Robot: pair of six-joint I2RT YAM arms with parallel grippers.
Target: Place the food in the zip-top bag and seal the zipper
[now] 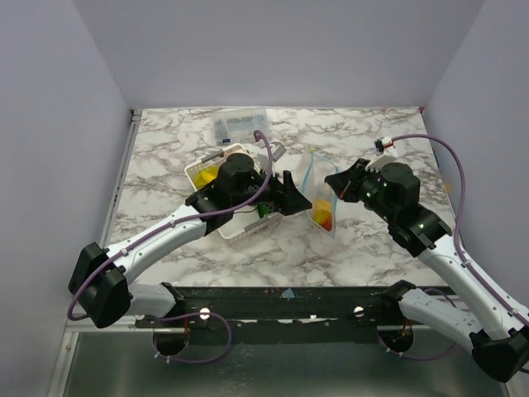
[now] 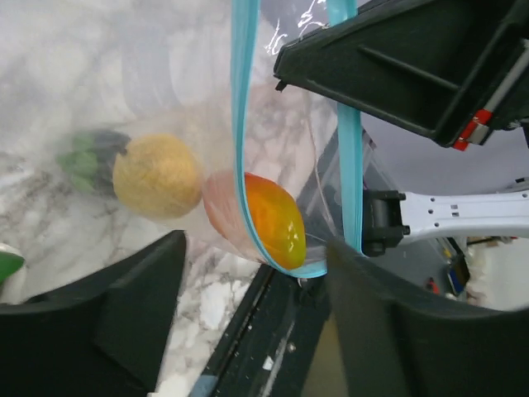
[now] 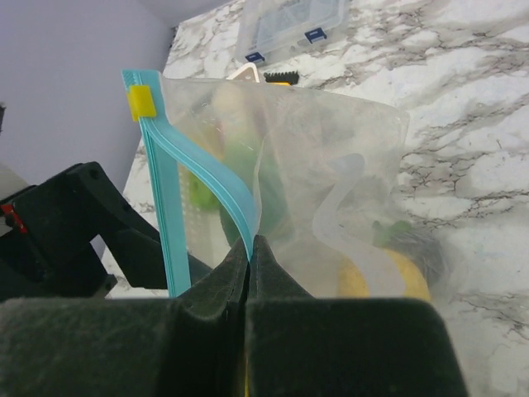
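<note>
The right claw (image 3: 250, 273) is pinched tight on the mouth edge of the zip-top bag (image 3: 331, 165), propping it up on the table (image 1: 165, 141) between the arms. The left claw (image 2: 252, 277) gapes wide and empty at the mouth. Inside lie an orange piece (image 2: 269, 219) and a lemon (image 2: 157, 175). The left fingers could snag the blue zipper (image 2: 244, 124), tug the soft bag from that pinch, and spill the food.

White tray (image 1: 235, 229) mostly hidden beneath the left arm (image 1: 165, 236), clear box (image 3: 291, 23) cut by the right wrist view's top edge, green and yellow food (image 3: 240, 169) blurred behind the zip-top bag (image 3: 347, 149), kinds unreadable
</note>
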